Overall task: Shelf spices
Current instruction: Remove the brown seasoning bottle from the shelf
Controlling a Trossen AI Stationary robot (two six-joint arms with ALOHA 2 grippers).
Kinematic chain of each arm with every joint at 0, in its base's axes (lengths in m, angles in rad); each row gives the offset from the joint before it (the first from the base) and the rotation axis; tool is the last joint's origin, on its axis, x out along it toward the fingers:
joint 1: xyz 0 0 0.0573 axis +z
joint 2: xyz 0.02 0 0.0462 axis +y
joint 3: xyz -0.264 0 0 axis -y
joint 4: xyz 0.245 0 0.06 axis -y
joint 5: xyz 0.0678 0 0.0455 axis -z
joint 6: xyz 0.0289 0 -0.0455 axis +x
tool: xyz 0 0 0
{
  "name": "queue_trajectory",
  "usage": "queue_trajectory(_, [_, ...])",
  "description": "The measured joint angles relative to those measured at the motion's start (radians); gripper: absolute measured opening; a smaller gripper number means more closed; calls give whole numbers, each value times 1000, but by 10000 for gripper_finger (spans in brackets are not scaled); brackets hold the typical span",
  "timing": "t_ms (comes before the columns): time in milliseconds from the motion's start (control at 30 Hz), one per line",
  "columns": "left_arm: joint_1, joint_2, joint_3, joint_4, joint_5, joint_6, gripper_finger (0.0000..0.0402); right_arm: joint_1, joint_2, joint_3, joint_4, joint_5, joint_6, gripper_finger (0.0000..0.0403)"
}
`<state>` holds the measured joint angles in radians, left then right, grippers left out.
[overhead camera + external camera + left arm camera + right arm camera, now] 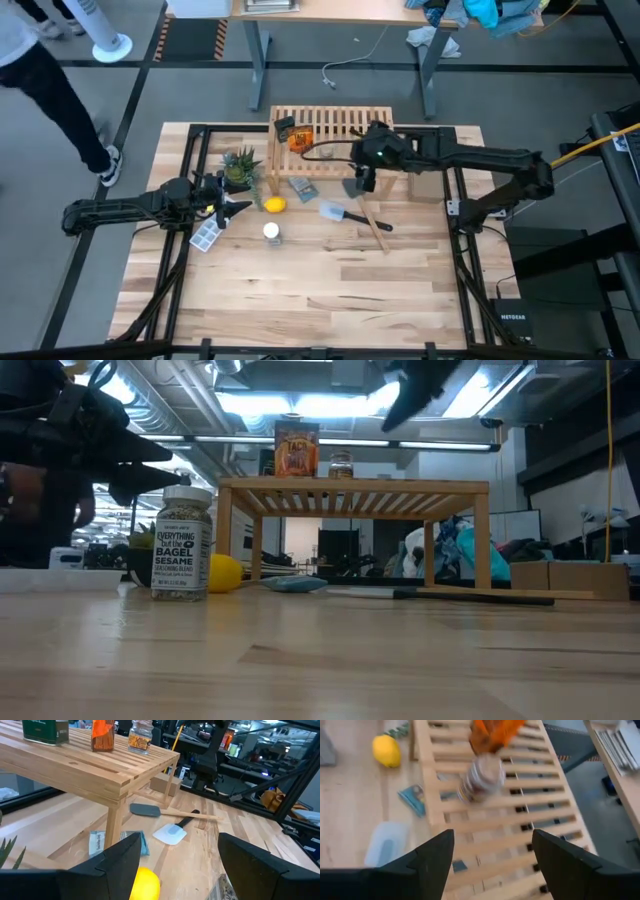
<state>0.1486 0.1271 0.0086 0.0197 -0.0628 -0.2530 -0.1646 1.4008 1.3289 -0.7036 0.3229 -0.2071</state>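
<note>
Spice shelving: three of four shelved.
On light wooden slatted shelf point(335, 125): black square tin point(284, 127), orange packet point(301, 139), tiny clear glass jar point(482, 777). White-capped bagel-seasoning jar point(271, 232) remains on tabletop. Right gripper point(492, 855) released above shelf; left gripper point(177, 857) spread, empty, near yellow lemon point(274, 206).

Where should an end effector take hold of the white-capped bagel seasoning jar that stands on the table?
Probably around the jar's labelled body just under the white cap, coming straight down. It stands upright and alone on the tabletop, apart from the lemon, so its round sides look free. The left end effector, open, is nearest.
</note>
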Motion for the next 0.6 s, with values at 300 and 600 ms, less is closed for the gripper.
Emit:
queue_trajectory(300, [0,0,0,0,0,-1,258,-62,-218,-512,685,-95,-61,276])
queue_trajectory(600, [0,0,0,1,0,-10,258,-132,-235,-773,1170,-253,-35,276])
